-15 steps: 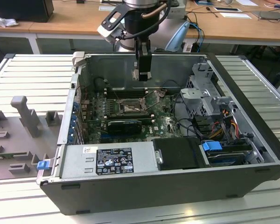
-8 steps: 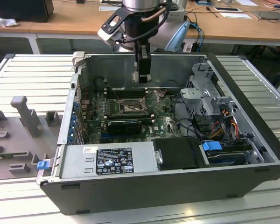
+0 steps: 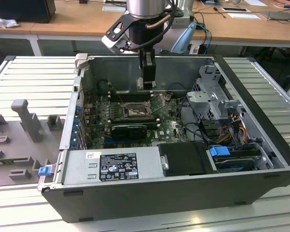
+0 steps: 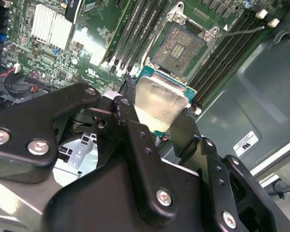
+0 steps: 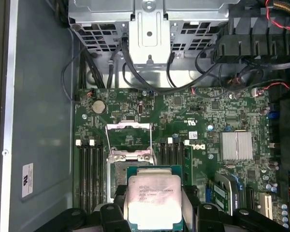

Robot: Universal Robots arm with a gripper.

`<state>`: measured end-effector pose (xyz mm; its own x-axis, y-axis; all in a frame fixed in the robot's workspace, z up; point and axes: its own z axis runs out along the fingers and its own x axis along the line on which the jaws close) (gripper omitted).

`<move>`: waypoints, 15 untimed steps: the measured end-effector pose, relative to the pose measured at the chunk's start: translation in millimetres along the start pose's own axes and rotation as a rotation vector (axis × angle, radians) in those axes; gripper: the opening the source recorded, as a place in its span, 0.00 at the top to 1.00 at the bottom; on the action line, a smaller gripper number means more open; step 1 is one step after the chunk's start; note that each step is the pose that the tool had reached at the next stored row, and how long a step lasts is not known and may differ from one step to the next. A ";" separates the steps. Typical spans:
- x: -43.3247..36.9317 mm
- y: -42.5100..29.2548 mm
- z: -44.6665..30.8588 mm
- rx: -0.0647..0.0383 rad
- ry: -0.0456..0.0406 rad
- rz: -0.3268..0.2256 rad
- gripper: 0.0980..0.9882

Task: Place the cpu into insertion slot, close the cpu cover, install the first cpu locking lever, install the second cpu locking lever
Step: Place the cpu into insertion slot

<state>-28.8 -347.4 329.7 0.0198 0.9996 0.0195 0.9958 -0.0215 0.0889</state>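
Tool [image 5: 154,218] clamped on the cpu [image 5: 154,195]
The cpu hangs near the bare insertion slot [image 4: 179,46]; the cpu cover [image 5: 129,156] stands open.

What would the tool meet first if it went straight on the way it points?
Probably the insertion slot or the memory slots beside it: the tool, holding the cpu, points down at that area, with nothing between. Depth leaves the exact spot unclear.

Exterior view: raised, oblique, whole computer case [image 3: 159,198]. Both wrist views: close, downward, sharing insertion slot [image 4: 181,46].
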 end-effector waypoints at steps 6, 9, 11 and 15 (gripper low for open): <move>-0.3 -5.1 10.9 -0.002 0.0013 -0.001 0.52; -0.5 -12.4 14.2 -0.005 0.0015 -0.001 0.52; -0.6 -13.6 16.1 -0.006 0.0014 -0.001 0.52; -0.6 -16.0 18.9 -0.006 0.0015 -0.001 0.52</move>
<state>-43.1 -347.3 309.5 0.0183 0.9996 0.0209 0.9953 -0.0202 0.0945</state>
